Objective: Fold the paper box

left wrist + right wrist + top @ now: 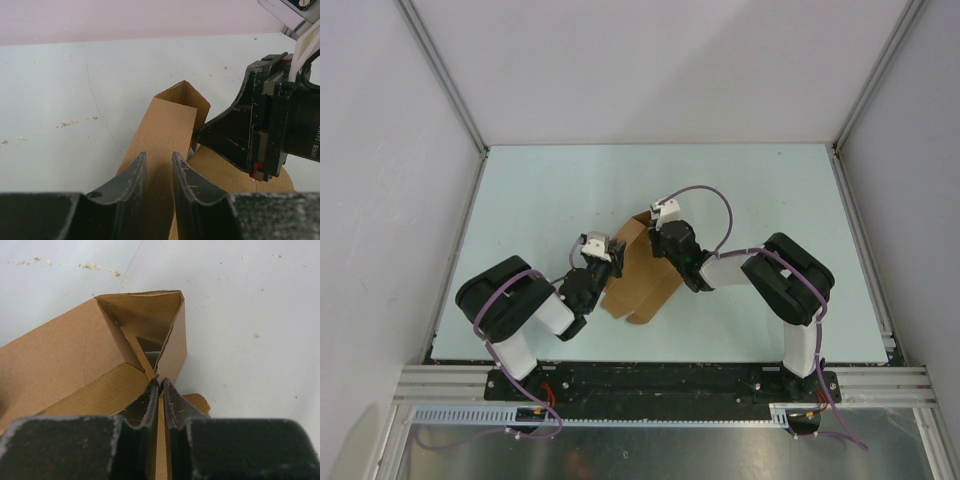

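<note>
Pinching a thin wall edge of the paper box (60, 355) with my right gripper (160, 387), jaws all but closed on the cardboard, low centre of the right wrist view. Box lies mid-frame in the top view, between both arms, part-formed: one end open as a tube, flat flaps beneath. Left gripper (157, 162) over the long panel, jaws slightly parted; cannot tell whether it grips. Step, as I judge it: squaring the sleeve. Next calls for steadying the wall while an end flap tucks in, without crushing. Pale green table (770, 200), crumbs (67, 122) at left; white walls (650, 70), aluminium rails (440, 75).
</note>
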